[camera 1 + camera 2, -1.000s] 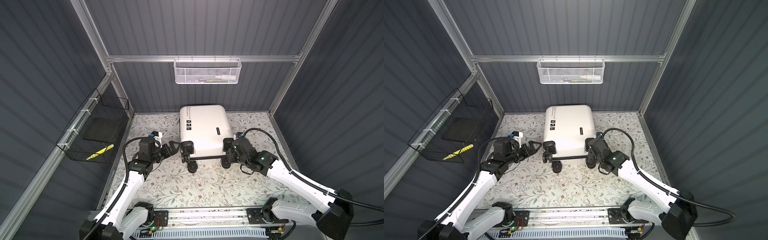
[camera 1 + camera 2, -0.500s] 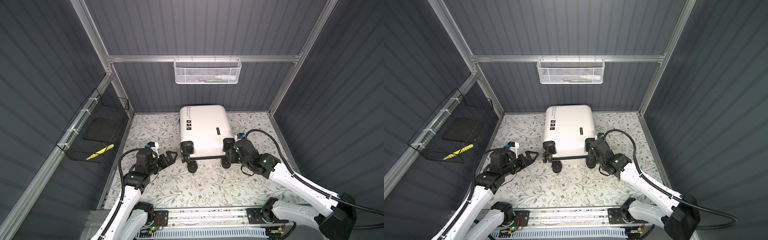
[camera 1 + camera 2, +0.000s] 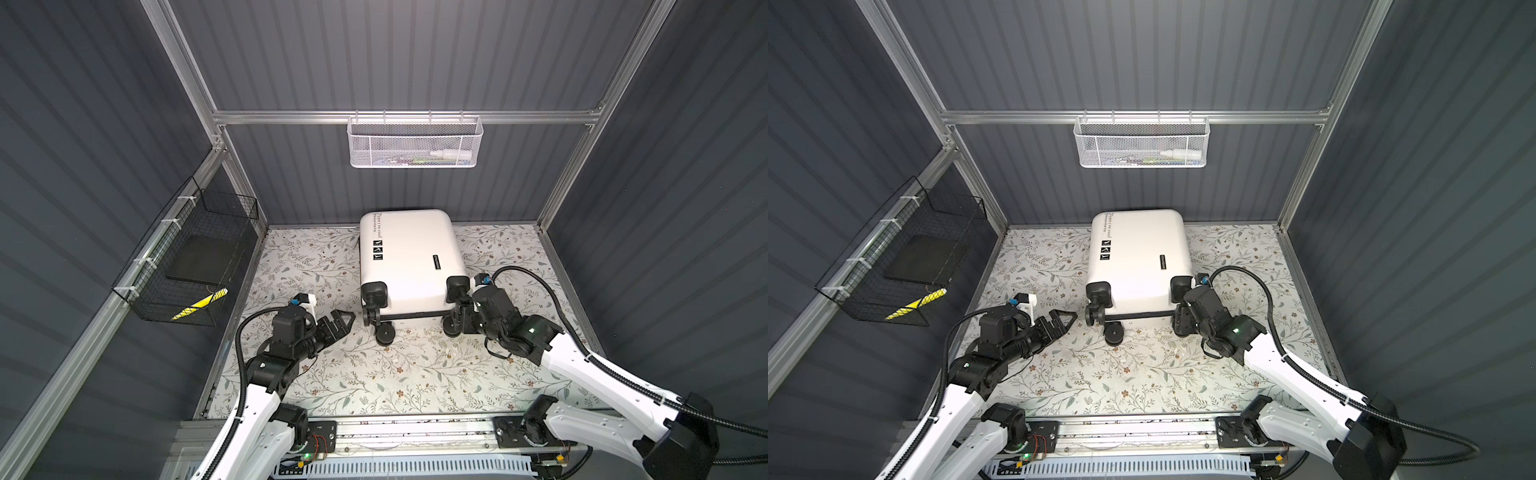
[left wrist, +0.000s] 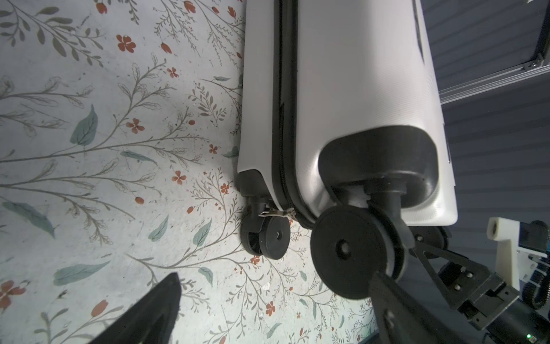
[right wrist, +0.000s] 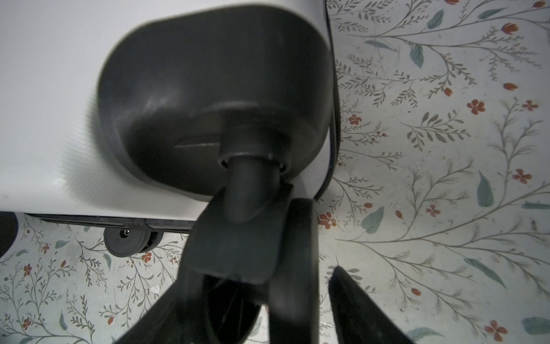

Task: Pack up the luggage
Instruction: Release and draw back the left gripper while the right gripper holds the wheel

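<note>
The right pincer (image 3: 460, 319) is spread around the suitcase's right wheel (image 5: 294, 253). A strip of table shows between that wheel and one finger (image 5: 363, 309). The left pincer (image 3: 343, 321) is spread wide and holds nothing, its tips just beside the left wheel (image 4: 348, 256). The suitcase (image 3: 409, 257) lies flat and zipped shut at the back middle of the flowered table (image 3: 415, 374), with its wheels toward the arms. A white mesh basket (image 3: 413, 141) hangs on the back wall and a black wire basket (image 3: 187, 266) on the left wall.
</note>
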Robot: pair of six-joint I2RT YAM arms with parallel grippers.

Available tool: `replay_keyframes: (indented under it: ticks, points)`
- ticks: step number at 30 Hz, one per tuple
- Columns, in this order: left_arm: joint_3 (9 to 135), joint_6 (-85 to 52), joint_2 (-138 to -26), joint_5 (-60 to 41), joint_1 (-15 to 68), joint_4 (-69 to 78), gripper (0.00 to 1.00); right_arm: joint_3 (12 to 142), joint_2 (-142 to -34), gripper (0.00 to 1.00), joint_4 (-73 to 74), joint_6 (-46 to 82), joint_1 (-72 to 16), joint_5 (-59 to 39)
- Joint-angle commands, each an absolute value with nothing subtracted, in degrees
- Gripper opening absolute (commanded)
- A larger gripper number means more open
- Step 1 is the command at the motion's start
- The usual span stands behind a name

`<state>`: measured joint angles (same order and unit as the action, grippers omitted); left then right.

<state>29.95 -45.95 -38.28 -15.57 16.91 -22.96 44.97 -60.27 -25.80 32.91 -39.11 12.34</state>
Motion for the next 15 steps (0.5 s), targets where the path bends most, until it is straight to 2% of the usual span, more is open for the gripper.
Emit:
replay_keyframes:
  ticks: [1, 6, 15]
  points:
    - [27.7, -48.9, -36.4, -12.5, 18.9, -25.5, 1.0, 44.0, -59.5, 0.65, -24.6, 32.1, -38.9, 12.3]
    - [25.4, -49.5, -35.4, -10.0, 22.2, -24.8, 1.0, 43.9, -59.7, 0.6, -23.9, 31.6, -38.7, 12.5]
    - [21.3, -48.2, -37.5, -10.3, 22.7, -18.4, 1.0, 45.7, -61.7, 0.6, -24.1, 30.1, -37.8, 12.2]
